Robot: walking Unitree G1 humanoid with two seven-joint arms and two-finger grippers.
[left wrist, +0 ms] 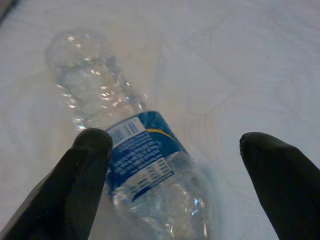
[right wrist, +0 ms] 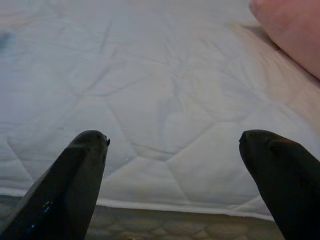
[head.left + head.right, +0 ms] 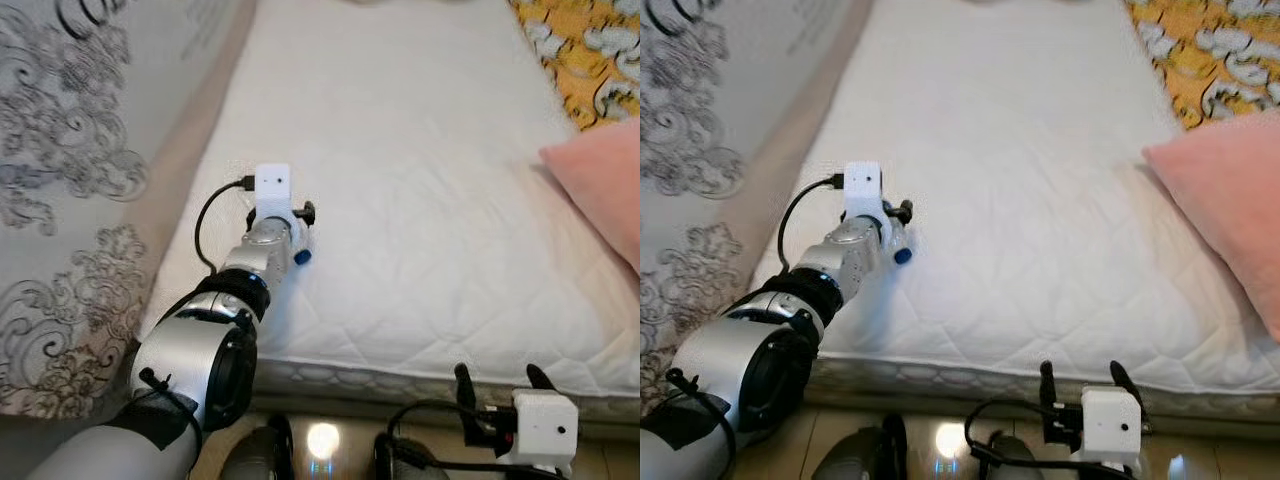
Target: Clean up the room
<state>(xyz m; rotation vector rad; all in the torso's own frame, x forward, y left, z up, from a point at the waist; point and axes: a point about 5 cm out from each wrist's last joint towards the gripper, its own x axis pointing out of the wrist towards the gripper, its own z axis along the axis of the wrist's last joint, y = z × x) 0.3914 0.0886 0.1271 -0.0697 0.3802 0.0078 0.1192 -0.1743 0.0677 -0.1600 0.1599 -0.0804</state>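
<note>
Pink pillow [image 3: 600, 190] cut off at edge

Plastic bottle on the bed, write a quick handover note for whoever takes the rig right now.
Left hand: open, fingers straddling the plastic bottle, not yet closed on it.
Right hand: open, low at the mattress edge, holding nothing.
Bottle lies on its side near the mattress's left edge; a pink pillow sits on the right.
Done: the reach.
Left: grip, lift, dispose.

Bottle [image 1: 145, 165] on mattress [image 3: 420, 200] left edge; pillow [image 3: 600, 185] right.
</note>
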